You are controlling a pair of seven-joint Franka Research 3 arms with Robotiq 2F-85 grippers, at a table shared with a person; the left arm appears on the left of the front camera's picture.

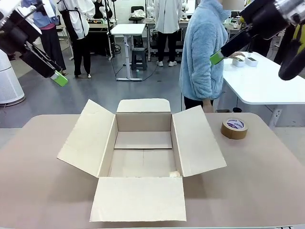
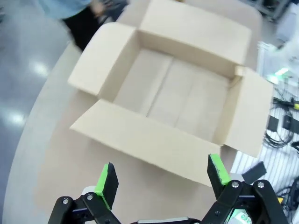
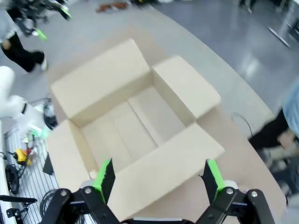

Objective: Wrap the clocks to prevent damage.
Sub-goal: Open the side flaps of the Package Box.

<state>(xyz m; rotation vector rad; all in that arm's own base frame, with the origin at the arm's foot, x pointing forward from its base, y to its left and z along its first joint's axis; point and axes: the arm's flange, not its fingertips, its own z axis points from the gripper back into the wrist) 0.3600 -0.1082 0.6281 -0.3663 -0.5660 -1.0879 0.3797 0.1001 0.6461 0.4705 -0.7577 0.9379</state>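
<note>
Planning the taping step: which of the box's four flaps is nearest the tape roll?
The flap on the robot's right, splayed outward toward the tape roll; the left flap, near flap and far flap lie farther off.

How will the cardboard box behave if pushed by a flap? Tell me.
The cardboard box looks empty, so it is probably light and would slide on the table rather than resist. Its four flaps stand spread and unsupported, so a pushed flap would likely fold at its crease.
</note>
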